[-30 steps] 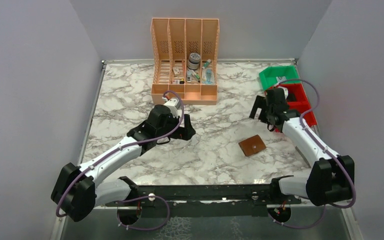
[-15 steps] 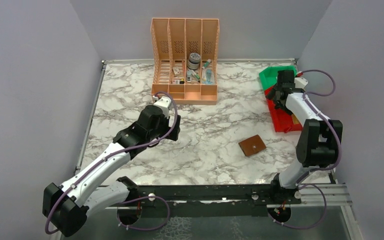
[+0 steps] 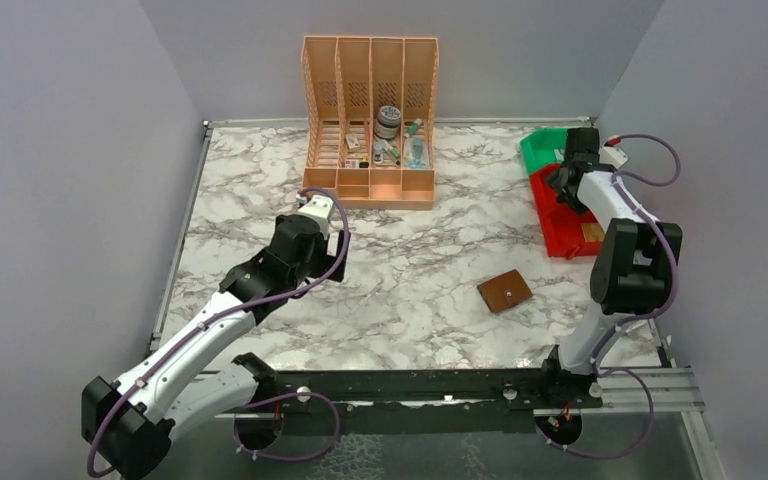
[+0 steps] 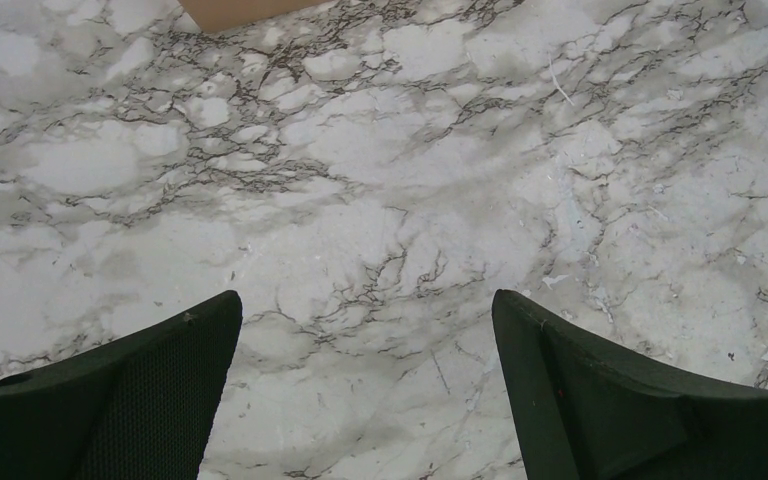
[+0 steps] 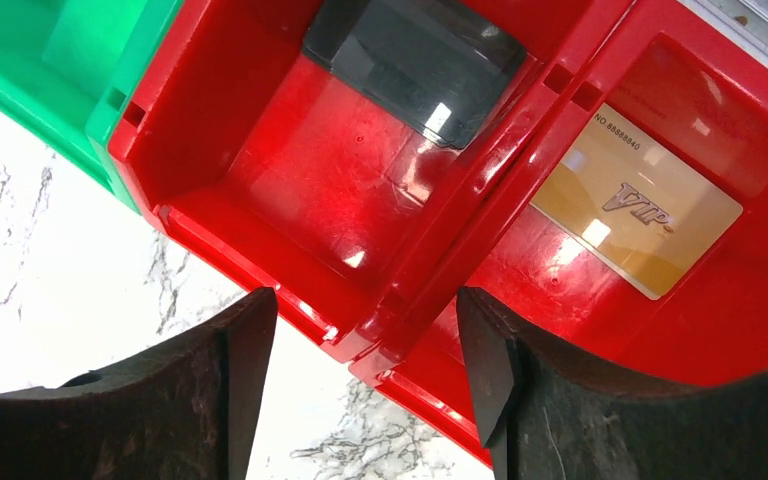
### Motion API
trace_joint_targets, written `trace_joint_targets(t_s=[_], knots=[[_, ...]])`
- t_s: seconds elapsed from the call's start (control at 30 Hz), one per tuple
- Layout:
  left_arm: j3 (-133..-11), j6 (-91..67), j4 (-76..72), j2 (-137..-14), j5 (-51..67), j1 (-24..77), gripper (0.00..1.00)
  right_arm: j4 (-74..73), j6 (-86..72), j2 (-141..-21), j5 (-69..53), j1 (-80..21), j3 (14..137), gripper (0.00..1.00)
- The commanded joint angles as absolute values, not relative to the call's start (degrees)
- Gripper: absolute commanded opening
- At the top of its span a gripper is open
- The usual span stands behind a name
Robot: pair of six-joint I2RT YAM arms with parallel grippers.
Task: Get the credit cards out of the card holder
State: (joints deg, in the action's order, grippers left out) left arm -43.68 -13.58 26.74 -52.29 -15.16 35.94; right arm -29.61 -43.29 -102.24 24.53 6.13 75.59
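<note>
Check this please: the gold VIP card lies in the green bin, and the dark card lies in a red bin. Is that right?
Not quite. The gold VIP card lies in a red bin, not in the green bin; the right wrist view shows this. The dark card does lie in a red bin, the neighbouring red bin.

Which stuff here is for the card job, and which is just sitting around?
For the job: brown card holder, gold card, dark card, both lying in red bins.
Just sitting around: peach organiser with its bits, green bin.
</note>
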Motion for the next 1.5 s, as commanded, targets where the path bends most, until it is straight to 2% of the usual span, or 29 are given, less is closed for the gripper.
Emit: trace_joint_targets(t_s=[0.0, 0.87, 1.23, 1.47], knots=[[-43.72, -12.92, 27.61, -53.07, -16.86, 35.51, 0.99, -28.39, -45.04, -105.24, 22.20, 6.85, 77.90, 0.66], [-43.68, -13.45, 28.12, -51.69, -19.34, 34.71, 0.99, -27.27, -48.98, -106.11, 19.06, 7.83, 75.70, 0.46], [-43.68, -13.54, 27.99, -52.19, -18.47, 34.02, 0.99, -23.37, -43.80, -100.84, 14.99, 7.82, 68.94, 0.37], [-43.68, -13.54, 27.99, -52.63, -17.82, 33.88, 0.99, -21.53, -38.44, -97.86, 12.19, 7.82, 64.78, 0.35]])
